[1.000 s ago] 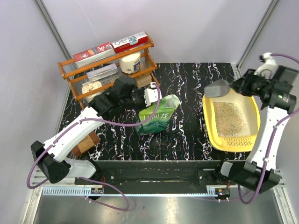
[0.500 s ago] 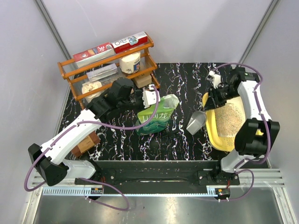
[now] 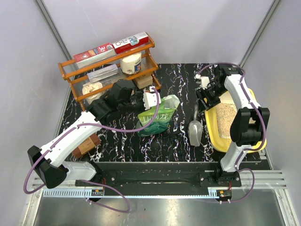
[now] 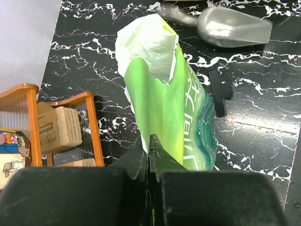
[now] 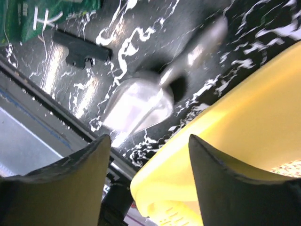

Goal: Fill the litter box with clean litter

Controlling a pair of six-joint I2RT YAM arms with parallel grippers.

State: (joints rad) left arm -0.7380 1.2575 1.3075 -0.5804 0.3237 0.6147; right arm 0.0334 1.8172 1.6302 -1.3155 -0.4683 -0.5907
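The yellow litter box [image 3: 212, 123] lies at the right of the table, partly behind my right arm. Pale beige litter [image 3: 226, 112] covers part of its floor, and it shows in the right wrist view [image 5: 288, 168] beside the yellow rim [image 5: 244, 117]. The green litter pouch [image 3: 157, 117] stands open-topped at the middle. My left gripper [image 3: 150, 100] is shut on the pouch's edge [image 4: 174, 94], pinched between the jaws [image 4: 150, 141]. My right gripper [image 3: 205, 96] is open and empty above the box's left rim [image 5: 148, 141]. The grey scoop [image 3: 195, 132] is falling to the table left of the box.
An orange wire rack [image 3: 110, 66] with boxes and a tub stands at the back left. A small brown box [image 3: 87, 143] sits at the front left. A black clip [image 4: 221, 94] lies by the pouch. The scoop [image 4: 233, 30] [image 5: 141, 106] is between pouch and box.
My right arm swung left from over the litter box, carrying the scoop. The scoop is now falling to the table, let go, and the right jaws are open. The left gripper kept holding the pouch.
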